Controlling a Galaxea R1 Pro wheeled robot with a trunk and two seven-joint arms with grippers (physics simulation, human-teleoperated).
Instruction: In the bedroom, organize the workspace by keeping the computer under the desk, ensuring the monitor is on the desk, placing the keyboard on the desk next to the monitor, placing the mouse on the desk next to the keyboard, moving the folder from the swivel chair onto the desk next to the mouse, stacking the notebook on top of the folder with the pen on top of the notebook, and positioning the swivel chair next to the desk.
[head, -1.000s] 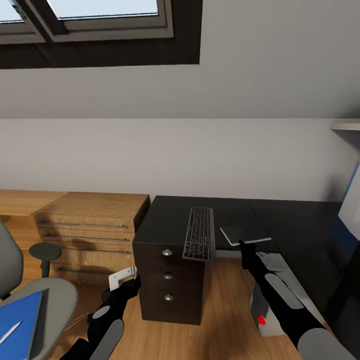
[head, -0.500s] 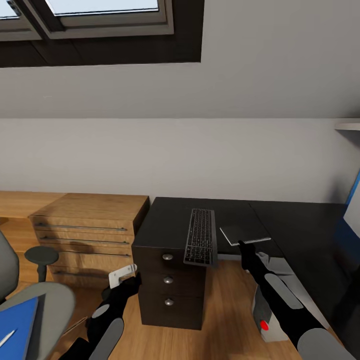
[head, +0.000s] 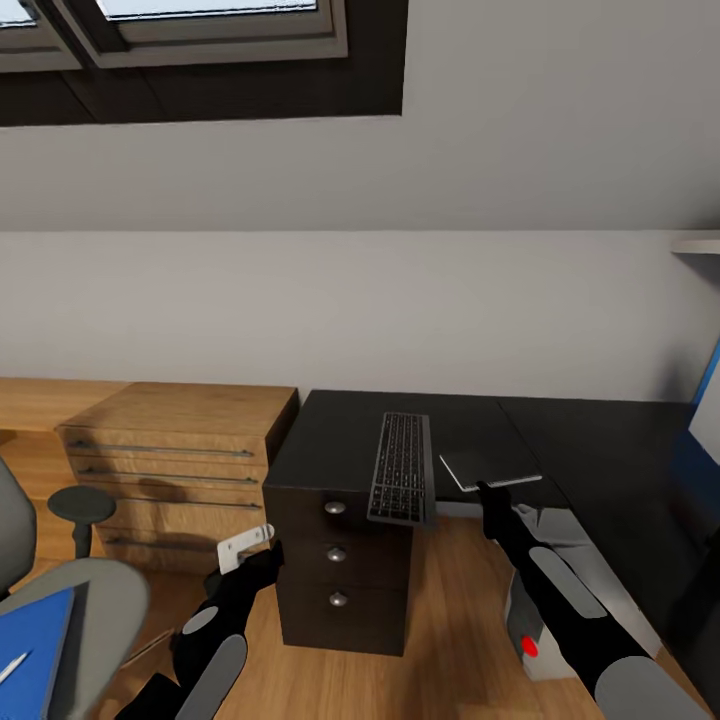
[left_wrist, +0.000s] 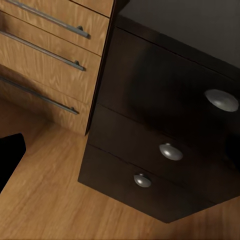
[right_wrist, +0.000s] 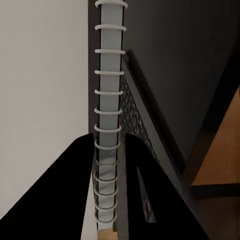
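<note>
Here the right gripper (head: 487, 492) is closed on the edge of the grey notebook (head: 489, 467), and holds it flat over the front edge of the black surface (head: 600, 450). In the right wrist view, the notebook's (right_wrist: 107, 100) ring spine sits between the two dark fingers (right_wrist: 75, 190). The dark keyboard (head: 402, 467) lies on the surface just beside the notebook, with its near end sticking out past the front edge. Under that end is a black drawer unit (head: 340, 560) with three shut drawers, each with a round silver knob (left_wrist: 171, 151); what is in them cannot be seen. Beside it stands a light wood drawer unit (head: 180, 460) with long bar handles, also shut. The left gripper (head: 245, 550) hangs low in front of the black drawers with something small and white at its tip; I cannot tell if it is open or closed. The grey swivel chair (head: 90, 600) is off to the left, and on its seat lies the blue folder (head: 35, 640) with the white pen (head: 15, 668) on top of it. The silver computer (head: 525, 625) stands on the floor under the surface, with its red light showing.
</note>
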